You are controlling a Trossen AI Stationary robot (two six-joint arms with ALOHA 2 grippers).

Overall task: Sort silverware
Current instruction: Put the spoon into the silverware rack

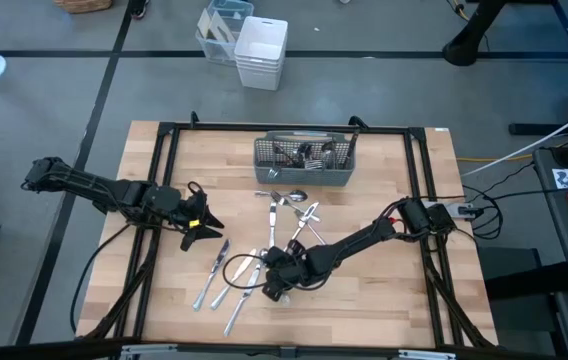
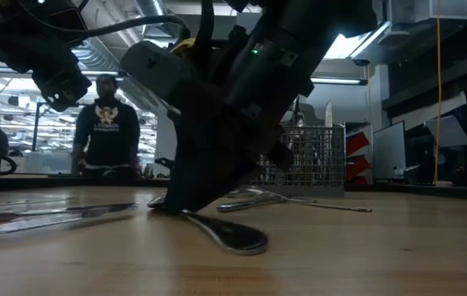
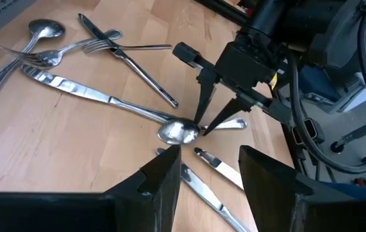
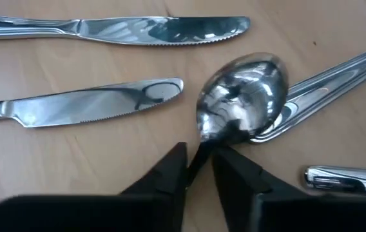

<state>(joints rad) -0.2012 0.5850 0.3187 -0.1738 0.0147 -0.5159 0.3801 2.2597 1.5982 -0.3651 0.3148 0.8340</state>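
Pinching the spoon (image 4: 241,96) neck low in the middle, the right gripper (image 4: 199,171) grips thinly; the spoon could slip and fall.

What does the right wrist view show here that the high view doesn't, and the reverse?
Only the right wrist view shows the right gripper closing its fingers on the neck of a spoon, beside two serrated knives.

Only the high view shows the grey mesh caddy at the table's far edge and the left gripper, open, waiting apart on the left.

Both show loose silverware lying on the wooden table.
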